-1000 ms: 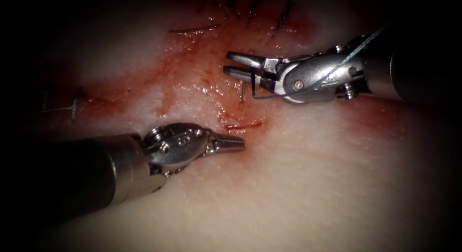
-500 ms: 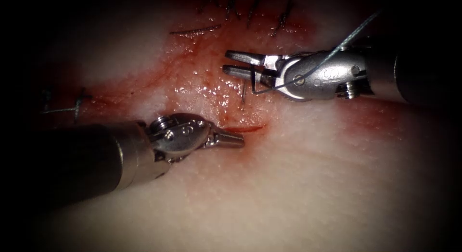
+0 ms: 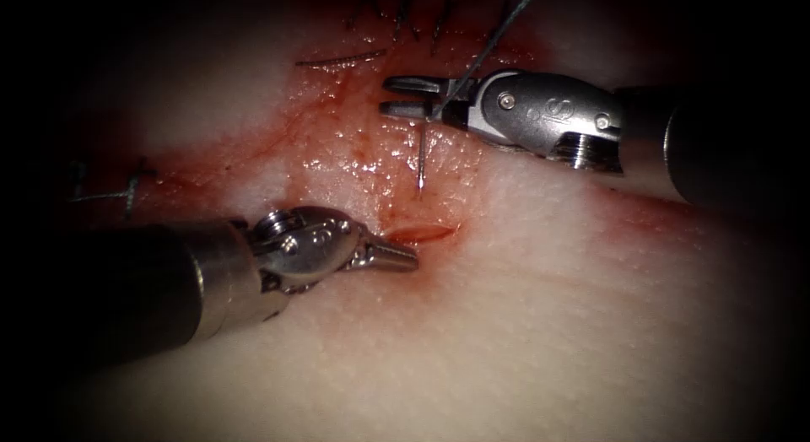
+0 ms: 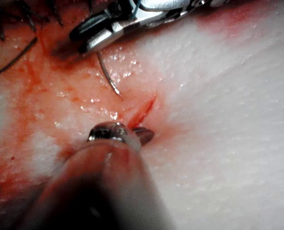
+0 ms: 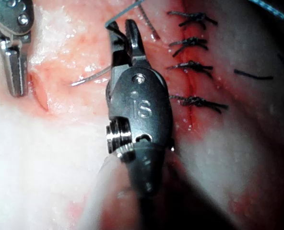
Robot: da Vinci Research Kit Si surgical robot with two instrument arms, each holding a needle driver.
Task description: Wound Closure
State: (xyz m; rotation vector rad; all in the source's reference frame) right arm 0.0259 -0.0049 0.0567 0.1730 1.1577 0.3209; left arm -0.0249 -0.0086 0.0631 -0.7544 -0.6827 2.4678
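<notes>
A short open cut (image 3: 426, 234) lies in the tissue (image 3: 548, 324), ringed by red fluid. My right tool (image 3: 411, 97) comes in from the right, jaws shut on the curved needle (image 3: 419, 159) near its thread end. The needle hangs down from the jaws, free of the tissue, its tip just above the cut. Blue thread (image 3: 489, 45) runs up and to the right from the jaws. My left tool (image 3: 403, 256) lies at the cut's left end with jaws shut on nothing. The left wrist view shows the needle (image 4: 108, 76) above the cut (image 4: 142, 112). The right wrist view shows the right tool (image 5: 124, 36) and needle (image 5: 89, 76).
A row of dark finished stitches (image 3: 405, 12) closes an older cut behind the right tool, also visible as stitches (image 5: 195, 62) in the right wrist view. A loose cut thread end (image 3: 337, 58) lies beside them. More stitches (image 3: 126, 189) sit at the far left.
The right tool has rolled and shifted up and left. The needle still points down at the cut, and the thread now rises steeply. The left tool slid slightly left.
</notes>
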